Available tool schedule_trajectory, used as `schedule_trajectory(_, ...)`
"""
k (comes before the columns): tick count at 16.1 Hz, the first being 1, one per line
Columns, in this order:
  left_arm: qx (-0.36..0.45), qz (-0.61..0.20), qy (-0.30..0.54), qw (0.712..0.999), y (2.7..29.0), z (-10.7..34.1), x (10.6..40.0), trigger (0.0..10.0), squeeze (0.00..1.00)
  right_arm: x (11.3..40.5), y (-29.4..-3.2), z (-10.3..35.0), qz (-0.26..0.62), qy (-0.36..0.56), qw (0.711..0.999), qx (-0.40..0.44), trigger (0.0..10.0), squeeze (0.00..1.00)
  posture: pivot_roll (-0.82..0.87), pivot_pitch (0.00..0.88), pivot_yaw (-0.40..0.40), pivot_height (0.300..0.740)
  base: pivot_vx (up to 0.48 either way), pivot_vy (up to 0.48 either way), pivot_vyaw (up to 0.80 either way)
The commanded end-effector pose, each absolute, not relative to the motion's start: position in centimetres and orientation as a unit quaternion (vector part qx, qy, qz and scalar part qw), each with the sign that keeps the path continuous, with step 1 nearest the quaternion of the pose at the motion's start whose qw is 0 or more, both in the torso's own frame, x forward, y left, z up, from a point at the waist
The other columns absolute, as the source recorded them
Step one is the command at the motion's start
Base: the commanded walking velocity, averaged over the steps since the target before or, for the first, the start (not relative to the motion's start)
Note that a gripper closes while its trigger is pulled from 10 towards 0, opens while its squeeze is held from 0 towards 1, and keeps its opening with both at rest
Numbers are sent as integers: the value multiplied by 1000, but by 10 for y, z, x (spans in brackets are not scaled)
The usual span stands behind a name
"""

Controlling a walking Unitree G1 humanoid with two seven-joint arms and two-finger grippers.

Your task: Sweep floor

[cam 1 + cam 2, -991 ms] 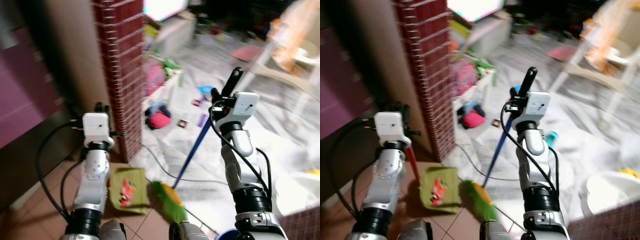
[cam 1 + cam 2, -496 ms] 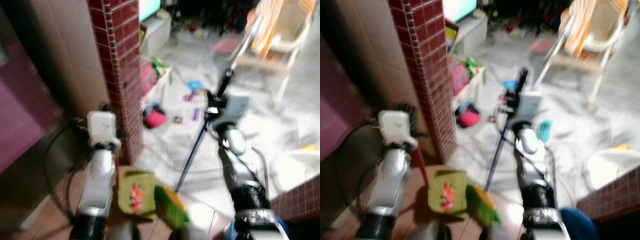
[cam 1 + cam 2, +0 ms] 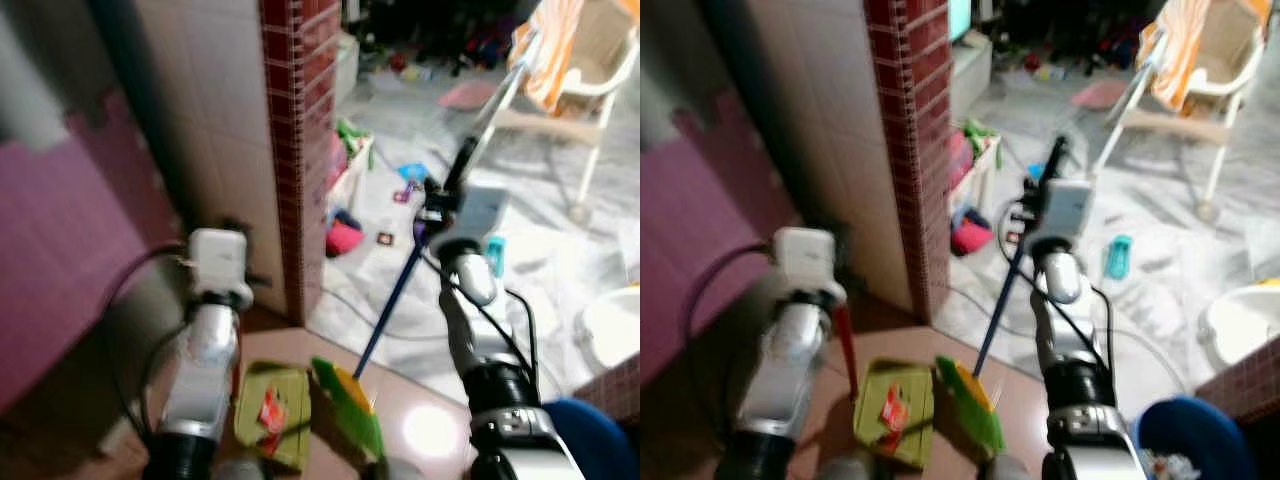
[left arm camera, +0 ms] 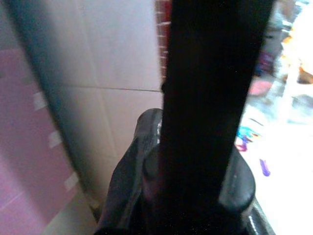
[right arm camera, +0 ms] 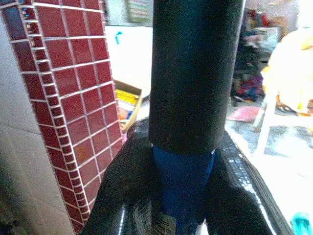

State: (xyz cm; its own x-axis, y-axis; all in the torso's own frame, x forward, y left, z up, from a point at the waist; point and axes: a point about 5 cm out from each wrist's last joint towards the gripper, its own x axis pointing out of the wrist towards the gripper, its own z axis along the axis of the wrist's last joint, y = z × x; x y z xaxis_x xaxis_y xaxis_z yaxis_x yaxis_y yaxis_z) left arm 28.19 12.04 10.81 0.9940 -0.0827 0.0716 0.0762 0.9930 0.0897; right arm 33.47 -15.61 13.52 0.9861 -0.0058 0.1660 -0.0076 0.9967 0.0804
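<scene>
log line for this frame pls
task: sweep floor | right gripper: shut on broom handle | left gripper: shut on dustpan handle | dustpan: on floor, red wrapper inside | broom head: beside dustpan

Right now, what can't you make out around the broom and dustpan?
- Red scrap in the green dustpan: blurred, so its kind is unclear.
- Broom bristle tips: blurred in the left eye view.
- Left gripper: a dark handle hides its fingertips.
- Right gripper: the broom handle hides its fingertips.

A lived-in home: toys strewn on marble floor, striped high chair.
</scene>
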Motion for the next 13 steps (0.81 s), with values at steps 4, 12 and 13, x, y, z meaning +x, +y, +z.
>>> schedule_trajectory(4,33,-57,-71,995,117,126,286,10000,0,337,-156,142,-2,-102,994,23,10000,0,-27,0,-7,740,0,480,-800)
schedule_trajectory(12,44,-109,-82,990,104,131,291,10000,0,342,-149,142,5,-101,995,21,10000,0,-24,0,-19,740,0,360,-795)
schedule_trajectory(13,43,-110,-84,989,103,131,291,10000,0,342,-149,142,4,-100,995,22,10000,0,-21,0,-17,740,0,0,-600)
